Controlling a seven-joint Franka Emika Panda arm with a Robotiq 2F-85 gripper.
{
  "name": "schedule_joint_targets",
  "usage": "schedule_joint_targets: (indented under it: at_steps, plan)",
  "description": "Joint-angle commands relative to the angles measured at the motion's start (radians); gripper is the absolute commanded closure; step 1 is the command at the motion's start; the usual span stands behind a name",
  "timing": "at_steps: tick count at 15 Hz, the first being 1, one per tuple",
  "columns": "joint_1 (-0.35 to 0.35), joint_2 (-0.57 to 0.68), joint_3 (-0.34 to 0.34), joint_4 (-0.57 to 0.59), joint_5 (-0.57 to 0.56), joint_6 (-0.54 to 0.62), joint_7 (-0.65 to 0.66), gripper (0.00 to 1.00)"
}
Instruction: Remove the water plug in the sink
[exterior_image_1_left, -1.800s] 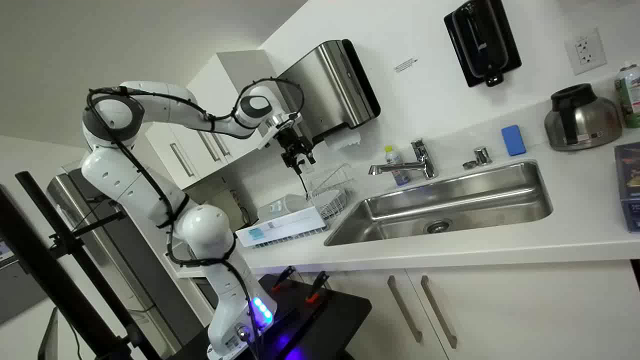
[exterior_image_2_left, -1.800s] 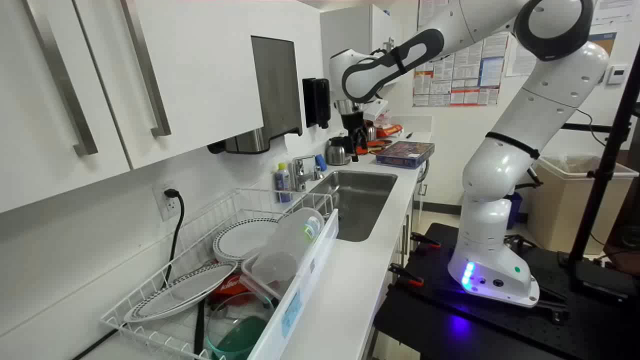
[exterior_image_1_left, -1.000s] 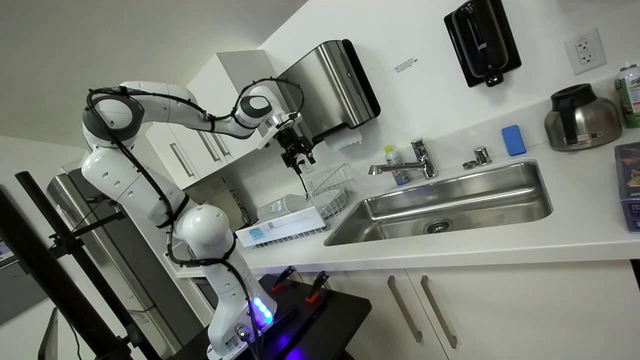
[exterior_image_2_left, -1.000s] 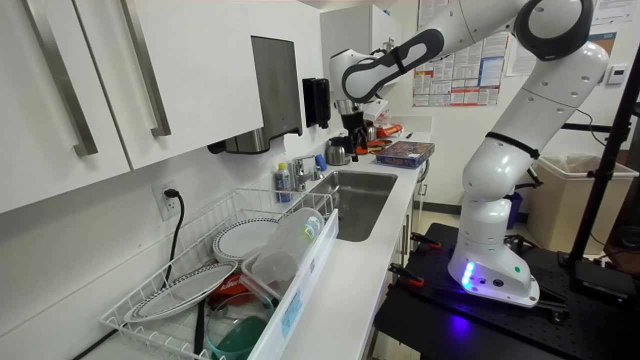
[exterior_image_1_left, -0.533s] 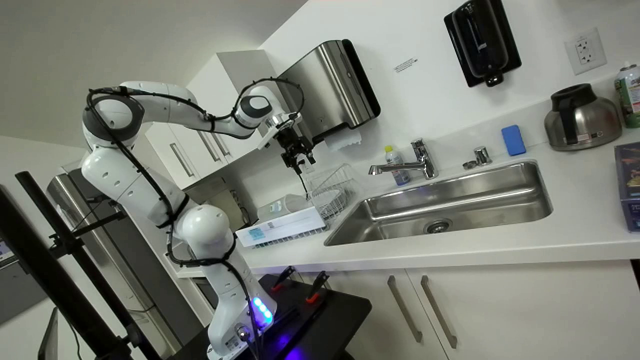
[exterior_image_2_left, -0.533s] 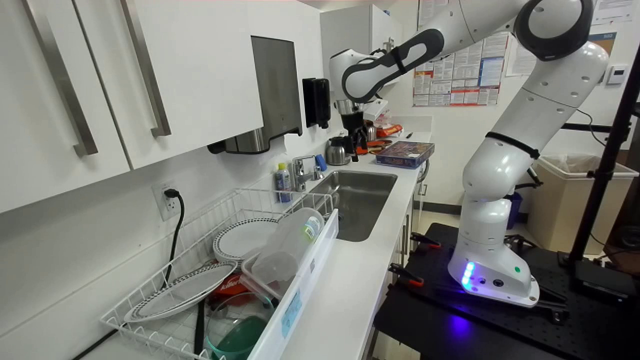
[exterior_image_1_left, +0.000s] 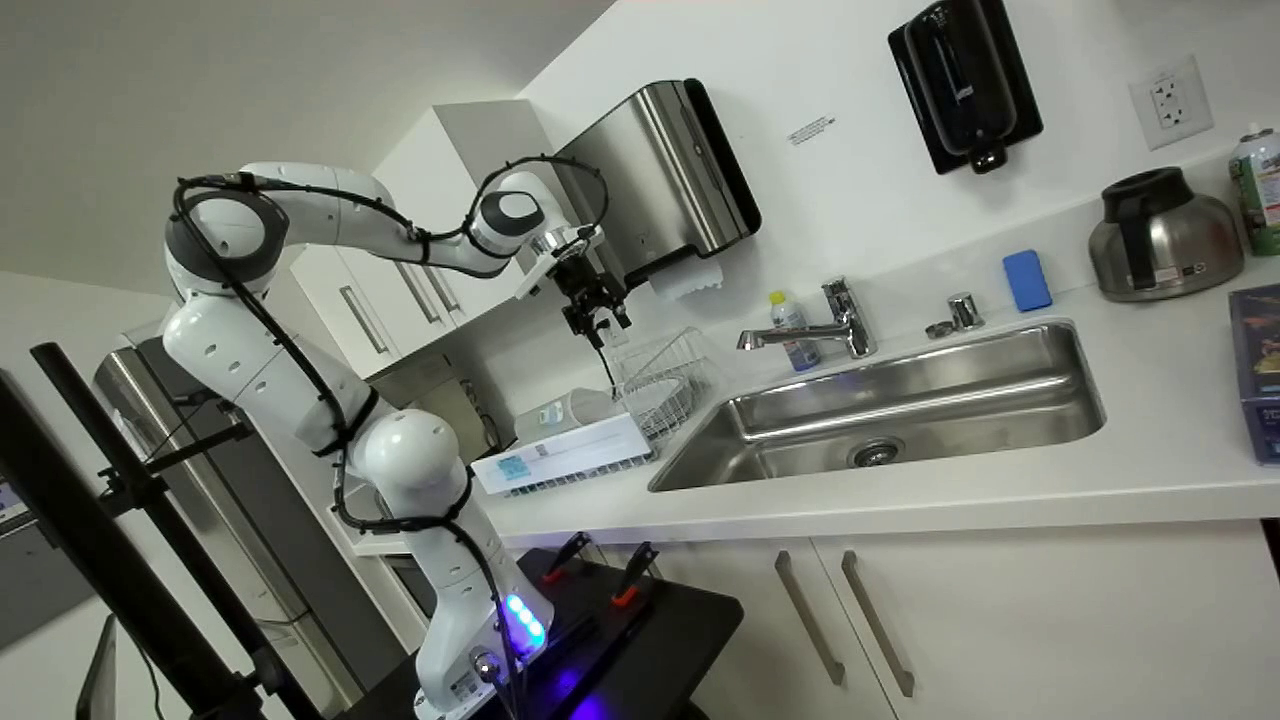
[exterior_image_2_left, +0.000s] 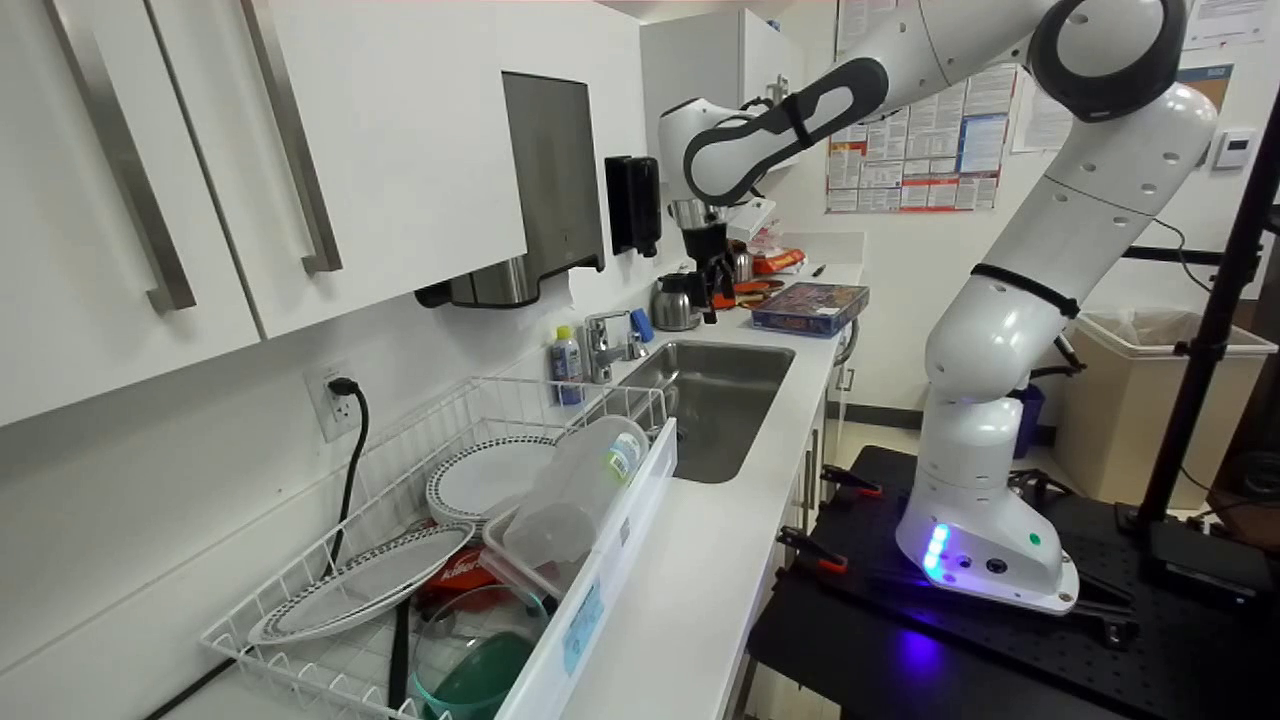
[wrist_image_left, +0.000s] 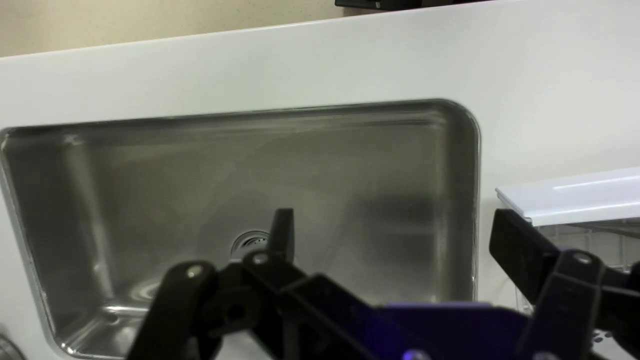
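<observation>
While the white countertop runs along the wall, the stainless-steel sink lies recessed in it, a chrome faucet and a yellow-capped bottle behind its rim. A blue sponge stands on end between the faucet and a steel carafe; on the wall above hang a brushed-metal paper towel dispenser and a black dispenser. Well above the countertop, the gripper points down with its two fingers spread far apart.

The wrist view looks down into the sink and takes in a strip of tan floor. There the drain shows small holes and is partly hidden by one finger; in an exterior view its full ring is seen, though I cannot tell whether a plug sits in it. In an exterior view the dish rack shows its dark-rimmed plates and clear plastic container, and farther back are a beige trash bin and notices on the far wall. The cabinet doors below the sink are seen face-on in an exterior view, where a green spray can stands beside the carafe.
</observation>
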Motion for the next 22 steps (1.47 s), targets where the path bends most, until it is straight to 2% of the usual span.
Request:
schedule_joint_targets:
  at_steps: [1, 12, 14, 18, 22]
  plan:
    - [0.013, 0.001, -0.012, 0.002, -0.004, -0.003, 0.004, 0.0]
    - [0.012, -0.014, -0.016, -0.006, -0.004, 0.017, 0.003, 0.0]
    - [-0.004, -0.025, -0.048, -0.019, -0.013, 0.054, -0.025, 0.0]
    - [-0.066, 0.023, -0.16, -0.022, -0.017, 0.144, -0.063, 0.0]
    - [-0.157, 0.187, -0.292, 0.03, 0.031, 0.352, -0.035, 0.0]
